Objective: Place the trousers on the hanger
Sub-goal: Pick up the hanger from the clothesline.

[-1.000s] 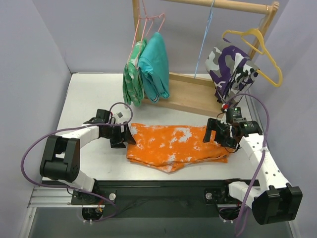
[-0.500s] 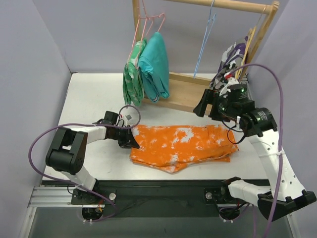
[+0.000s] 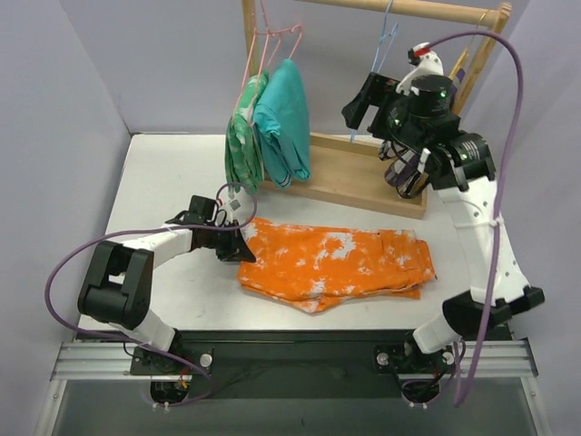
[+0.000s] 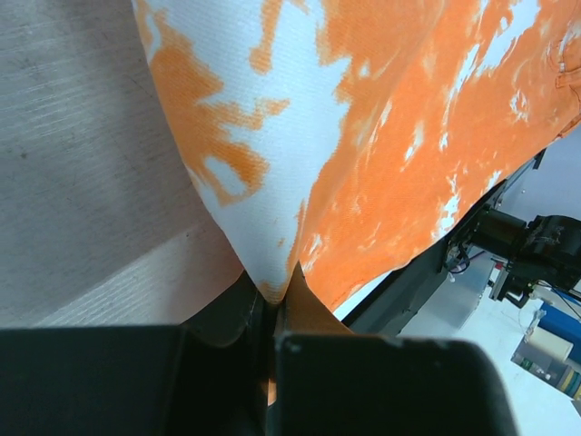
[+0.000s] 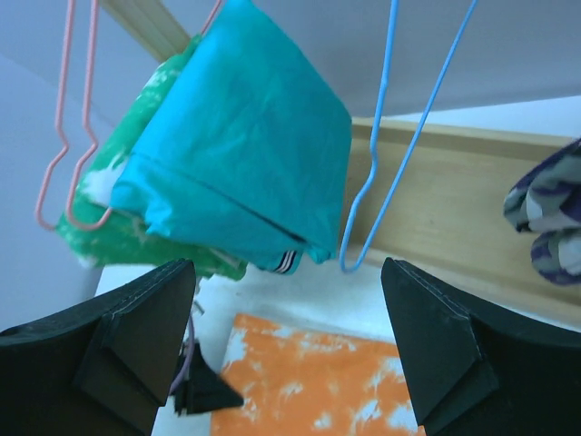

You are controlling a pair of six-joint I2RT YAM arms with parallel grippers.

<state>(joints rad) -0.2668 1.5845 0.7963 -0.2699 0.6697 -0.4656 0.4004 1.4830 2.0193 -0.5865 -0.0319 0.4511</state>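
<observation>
Left gripper is clamped shut on the edge of the trousers; the cloth fans out ahead of its fingers and lies flat on the table. Right gripper is spread wide with nothing between its fingers, up at the rack. The hanger hangs ahead of the gap, nearer the right finger and not touching, with the teal garment ahead toward the left finger.

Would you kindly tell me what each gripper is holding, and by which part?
Left gripper: the trousers, pinched at the edge nearest that arm. Right gripper: nothing, jaws open.
</observation>
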